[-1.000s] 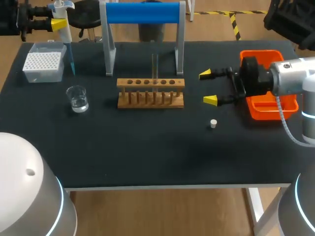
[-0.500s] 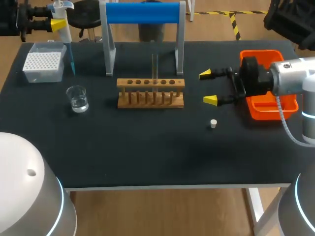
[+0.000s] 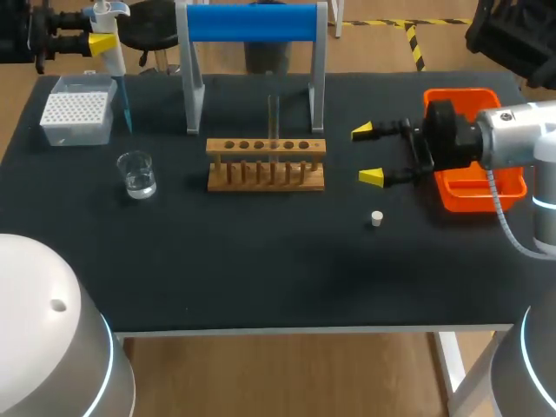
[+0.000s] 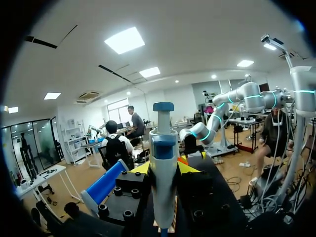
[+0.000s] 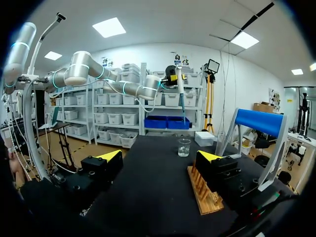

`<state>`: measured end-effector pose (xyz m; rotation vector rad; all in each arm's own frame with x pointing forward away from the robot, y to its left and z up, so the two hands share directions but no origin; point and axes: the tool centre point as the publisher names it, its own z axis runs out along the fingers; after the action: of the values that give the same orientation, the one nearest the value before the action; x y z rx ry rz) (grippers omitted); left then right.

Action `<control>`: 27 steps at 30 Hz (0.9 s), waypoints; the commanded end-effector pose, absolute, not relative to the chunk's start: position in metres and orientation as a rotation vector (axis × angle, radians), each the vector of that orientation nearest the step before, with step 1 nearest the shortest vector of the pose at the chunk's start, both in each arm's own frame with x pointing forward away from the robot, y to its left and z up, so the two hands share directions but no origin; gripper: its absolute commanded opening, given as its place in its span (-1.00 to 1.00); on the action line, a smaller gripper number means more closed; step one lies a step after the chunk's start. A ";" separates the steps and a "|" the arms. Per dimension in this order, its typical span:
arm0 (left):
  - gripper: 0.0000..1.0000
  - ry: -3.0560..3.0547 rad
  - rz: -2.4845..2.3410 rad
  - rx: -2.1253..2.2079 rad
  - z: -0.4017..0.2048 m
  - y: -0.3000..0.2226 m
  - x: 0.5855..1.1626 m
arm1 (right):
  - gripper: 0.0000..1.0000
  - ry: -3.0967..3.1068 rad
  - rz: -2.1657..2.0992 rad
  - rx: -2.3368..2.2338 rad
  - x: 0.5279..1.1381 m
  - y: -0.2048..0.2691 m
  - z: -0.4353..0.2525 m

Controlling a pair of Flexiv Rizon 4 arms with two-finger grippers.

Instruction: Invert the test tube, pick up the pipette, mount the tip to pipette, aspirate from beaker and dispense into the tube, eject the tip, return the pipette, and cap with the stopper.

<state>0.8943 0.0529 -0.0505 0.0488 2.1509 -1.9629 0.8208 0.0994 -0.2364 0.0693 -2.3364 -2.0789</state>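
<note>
1. Progress guess: the left gripper [image 3: 102, 40] had its jaws pinching the pipette [image 3: 113, 56] at the bench's [image 3: 261, 269] 10 o'clock, tip apparently mounted. Aspirating from the beaker [image 3: 136, 174], filling the test tube [image 3: 273, 117], ejecting, capping: all left.
2. The right gripper [image 3: 368, 155] had jaws spread, stopper [image 3: 376, 218] at its 6 o'clock.
3. Only the head view showed the stopper; the left wrist view confirmed the pinch.

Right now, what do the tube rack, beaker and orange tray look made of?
Tube rack: likely wood, tan and matte. Beaker: clear glass or plastic, cannot tell which; liquid shows through. Orange tray: probably plastic, smooth uniform colour.
</note>
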 end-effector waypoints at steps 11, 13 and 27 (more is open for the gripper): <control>-1.00 2.146 -1.962 0.049 -0.051 0.053 0.893 | 1.00 -2.508 -1.925 0.095 0.794 0.194 -0.233; -1.00 2.146 -1.962 0.049 -0.051 0.053 0.893 | 1.00 -2.519 -1.914 0.097 0.789 0.213 -0.231; -1.00 2.146 -1.962 0.049 -0.051 0.053 0.893 | 1.00 -2.612 -1.852 -0.035 0.777 0.302 -0.238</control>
<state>0.8941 0.0531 -0.0507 0.0489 2.1495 -1.9643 0.7775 0.2620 -0.2271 0.0046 -2.5778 -1.8587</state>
